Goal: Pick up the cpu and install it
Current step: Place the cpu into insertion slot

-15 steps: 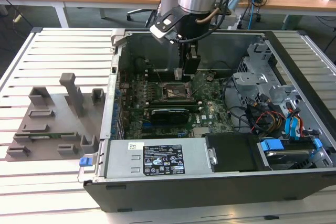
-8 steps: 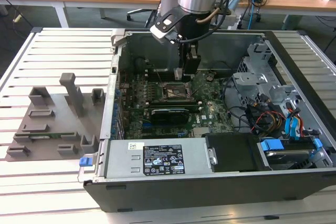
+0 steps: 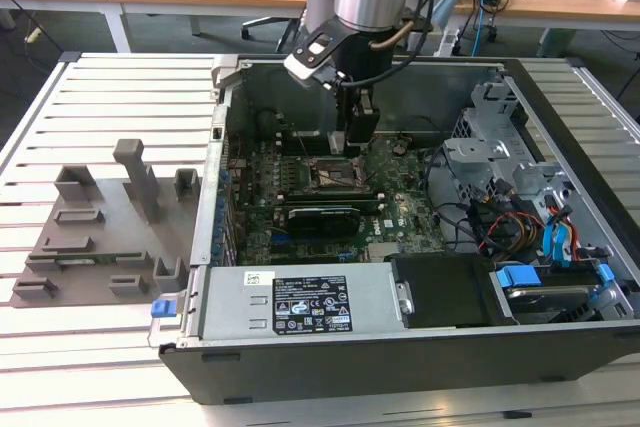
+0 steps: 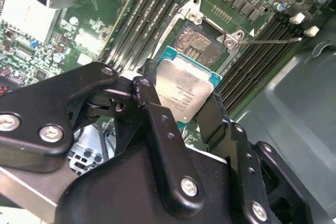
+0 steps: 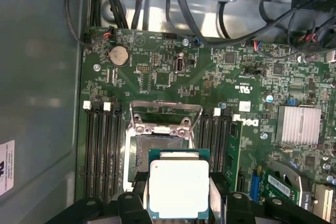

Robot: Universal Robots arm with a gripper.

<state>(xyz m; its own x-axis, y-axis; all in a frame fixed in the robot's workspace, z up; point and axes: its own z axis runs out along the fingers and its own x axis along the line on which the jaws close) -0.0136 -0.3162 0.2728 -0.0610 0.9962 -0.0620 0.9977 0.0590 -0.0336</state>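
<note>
The cpu (image 4: 186,90), a flat square chip with a pale metal top and a green rim, sits between the black fingers (image 4: 152,103) of my gripper (image 4: 178,97), which is shut on two of its edges. It hangs tilted just above the open socket (image 4: 202,43) on the green motherboard. In the first wrist view the cpu (image 5: 178,187) overlaps the near edge of the socket (image 5: 155,150), whose metal load frame (image 5: 165,115) stands open. In the exterior view my gripper (image 3: 352,139) reaches down into the open computer case above the socket (image 3: 335,172).
Memory slots (image 5: 100,150) flank the socket on both sides. A finned heat sink (image 5: 299,124) lies beside them. The case holds a power supply (image 3: 300,312) at the front and a drive cage with cables (image 3: 520,207) on the exterior view's right. A grey fixture (image 3: 100,237) sits on the slatted table.
</note>
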